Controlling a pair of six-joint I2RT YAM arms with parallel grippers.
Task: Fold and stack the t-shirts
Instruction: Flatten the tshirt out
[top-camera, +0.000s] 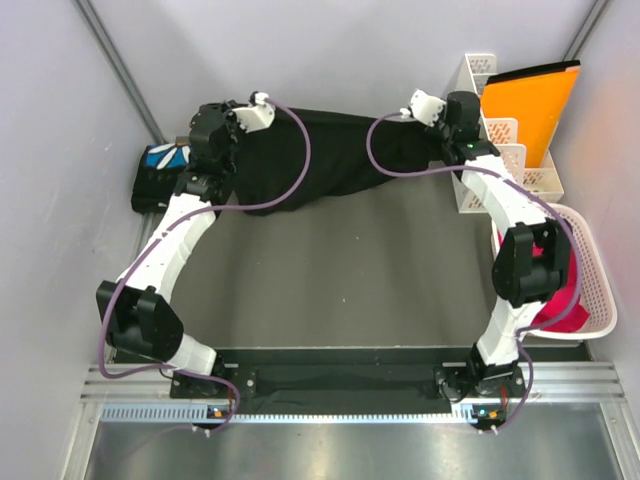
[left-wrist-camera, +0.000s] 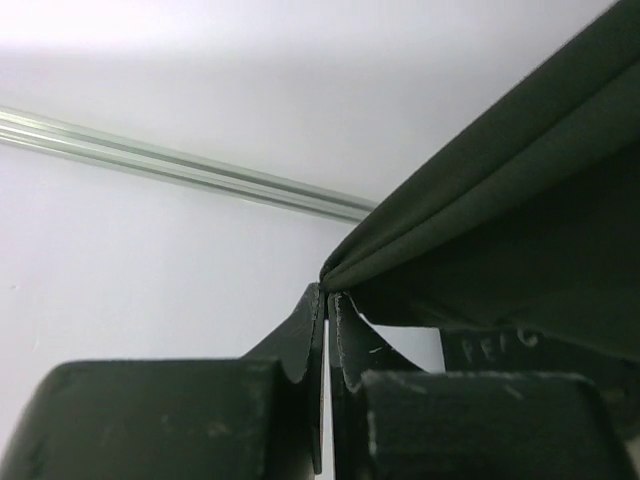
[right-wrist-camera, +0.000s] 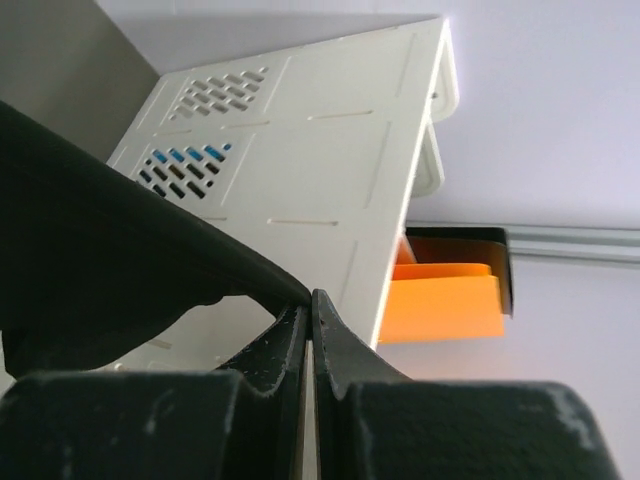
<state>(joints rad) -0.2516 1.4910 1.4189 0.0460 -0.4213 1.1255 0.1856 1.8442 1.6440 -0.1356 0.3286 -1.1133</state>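
Observation:
A black t-shirt (top-camera: 320, 160) hangs stretched between my two grippers at the far side of the table, its lower edge draped on the surface. My left gripper (top-camera: 225, 128) is shut on its left corner; the left wrist view shows the pinched fabric (left-wrist-camera: 480, 200) at the fingertips (left-wrist-camera: 318, 305). My right gripper (top-camera: 450, 125) is shut on the right corner; the right wrist view shows the cloth (right-wrist-camera: 110, 230) held at the tips (right-wrist-camera: 322, 305). A second, folded black t-shirt with a blue-and-white print (top-camera: 160, 170) lies at the far left.
A white file rack (top-camera: 500, 150) with an orange folder (top-camera: 525, 105) stands at the far right, close to my right gripper. A white basket (top-camera: 590, 280) with red cloth sits at the right edge. Grey walls close in on both sides.

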